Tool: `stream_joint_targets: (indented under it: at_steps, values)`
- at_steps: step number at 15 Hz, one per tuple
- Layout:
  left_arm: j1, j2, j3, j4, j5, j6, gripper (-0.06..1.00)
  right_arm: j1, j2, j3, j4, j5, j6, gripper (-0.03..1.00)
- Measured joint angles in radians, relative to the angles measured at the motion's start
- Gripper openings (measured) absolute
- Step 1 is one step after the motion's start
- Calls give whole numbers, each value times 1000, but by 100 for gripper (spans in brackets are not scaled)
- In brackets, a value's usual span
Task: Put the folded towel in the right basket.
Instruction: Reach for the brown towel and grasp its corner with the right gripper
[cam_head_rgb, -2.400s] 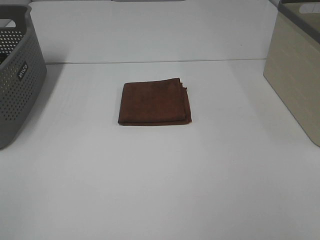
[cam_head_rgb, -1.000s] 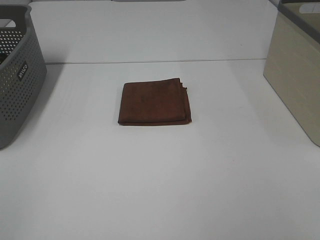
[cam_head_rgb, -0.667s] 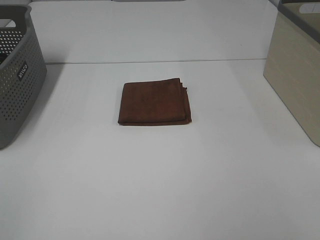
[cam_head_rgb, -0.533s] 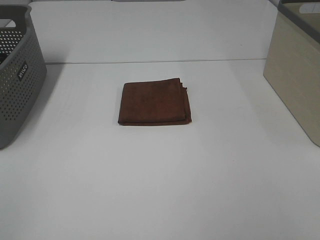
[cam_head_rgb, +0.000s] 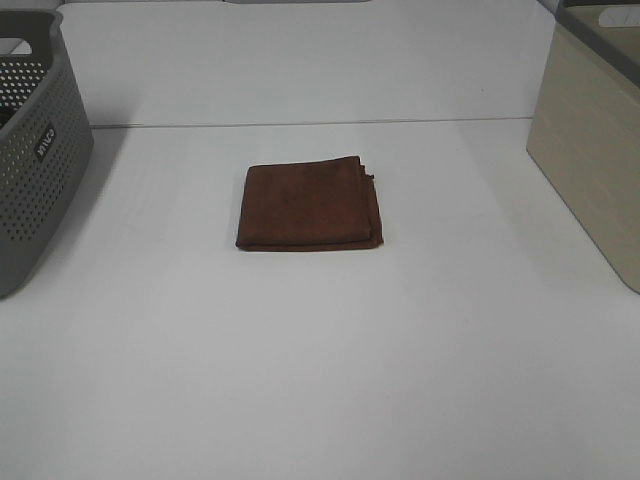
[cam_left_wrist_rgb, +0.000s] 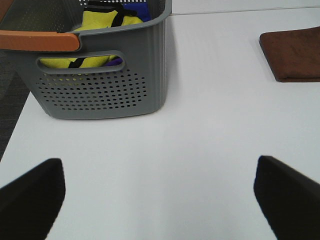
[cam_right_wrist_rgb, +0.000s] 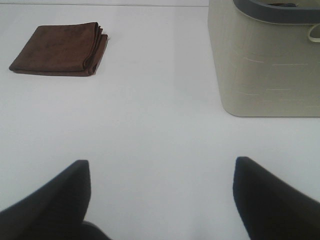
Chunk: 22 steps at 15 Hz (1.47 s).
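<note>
A folded brown towel (cam_head_rgb: 309, 205) lies flat on the white table, near its middle. It also shows in the left wrist view (cam_left_wrist_rgb: 294, 59) and in the right wrist view (cam_right_wrist_rgb: 61, 48). The right basket (cam_head_rgb: 592, 130) is beige with a grey rim and stands at the table's right edge; the right wrist view (cam_right_wrist_rgb: 262, 65) shows it too. Neither gripper shows in the high view. My left gripper (cam_left_wrist_rgb: 160, 192) is open and empty, far from the towel. My right gripper (cam_right_wrist_rgb: 160, 195) is open and empty, well short of the towel and the basket.
A grey perforated basket (cam_head_rgb: 30, 150) stands at the left edge. The left wrist view shows it (cam_left_wrist_rgb: 100, 75) holding yellow and blue cloth, with an orange bar (cam_left_wrist_rgb: 37, 41) across its near rim. The white table (cam_head_rgb: 320, 360) is bare around the towel.
</note>
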<state>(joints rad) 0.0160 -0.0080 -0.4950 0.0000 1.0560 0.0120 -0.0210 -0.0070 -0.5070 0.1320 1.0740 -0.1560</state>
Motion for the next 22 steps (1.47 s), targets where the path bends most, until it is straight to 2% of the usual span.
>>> stream_joint_targets:
  at_steps: [22]
  values:
    - [0, 0, 0, 0, 0, 0, 97, 0, 0, -1, 0, -11, 0, 75]
